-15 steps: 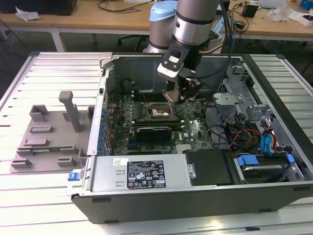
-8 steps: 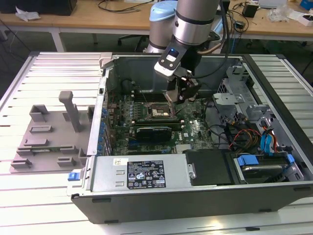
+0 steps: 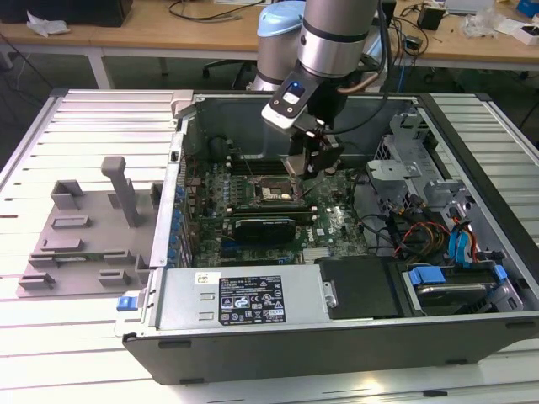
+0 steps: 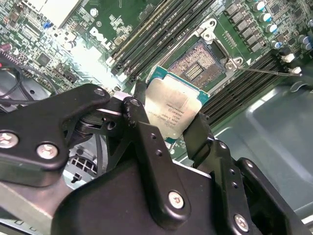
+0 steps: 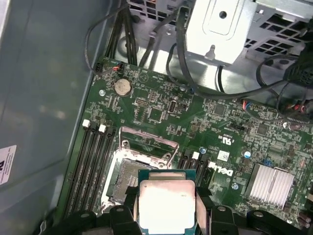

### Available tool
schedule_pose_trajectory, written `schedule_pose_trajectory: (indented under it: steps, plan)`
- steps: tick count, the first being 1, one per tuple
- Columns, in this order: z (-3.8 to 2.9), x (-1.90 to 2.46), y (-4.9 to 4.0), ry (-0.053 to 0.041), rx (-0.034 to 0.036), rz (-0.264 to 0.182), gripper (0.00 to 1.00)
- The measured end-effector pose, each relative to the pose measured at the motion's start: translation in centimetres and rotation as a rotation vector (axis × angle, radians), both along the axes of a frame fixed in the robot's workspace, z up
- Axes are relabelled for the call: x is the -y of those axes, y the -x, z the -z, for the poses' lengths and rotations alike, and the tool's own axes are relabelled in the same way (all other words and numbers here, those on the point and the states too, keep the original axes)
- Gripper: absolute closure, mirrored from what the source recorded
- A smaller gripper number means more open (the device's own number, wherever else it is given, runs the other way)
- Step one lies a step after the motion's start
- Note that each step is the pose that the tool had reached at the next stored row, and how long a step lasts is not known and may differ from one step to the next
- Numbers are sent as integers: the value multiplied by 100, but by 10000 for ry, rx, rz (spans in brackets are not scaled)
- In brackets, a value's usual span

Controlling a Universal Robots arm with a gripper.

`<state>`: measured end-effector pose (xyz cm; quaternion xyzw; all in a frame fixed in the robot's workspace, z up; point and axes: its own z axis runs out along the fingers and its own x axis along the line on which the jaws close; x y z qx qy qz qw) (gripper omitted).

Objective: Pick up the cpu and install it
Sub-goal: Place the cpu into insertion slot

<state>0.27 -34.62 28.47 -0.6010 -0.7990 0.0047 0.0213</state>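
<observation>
claw (image 4: 169, 119) clamped on cpu (image 4: 173, 105) edges, underside left free | poised just above open socket (image 4: 201, 62), likely for seating

grey fixture tray (image 3: 88, 206): on slatted table (image 3: 59, 337), exterior view's left of open computer case (image 3: 337, 337) | wooden desk (image 3: 152, 29): behind

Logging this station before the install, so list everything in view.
Small square silver-topped cpu: one, silver, held by its edges, unseated.
Open black square socket: one, black, on green motherboard, pins bare.
Dark grey metal computer case: one, grey, lying open.
Grey plastic fixture tray: one, grey, exterior view's left of case.
Ribbed silver heatsink: one, silver, on motherboard.
White slatted metal table: one, white, under case and tray.
Silver robot arm: one, over the case; black jaws shut on cpu.
</observation>
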Motion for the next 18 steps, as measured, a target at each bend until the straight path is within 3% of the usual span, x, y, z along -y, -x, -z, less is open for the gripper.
schedule_pose_trajectory:
  steps: [18]
  plan:
    - [0,0,0,136,-2,1374,45]
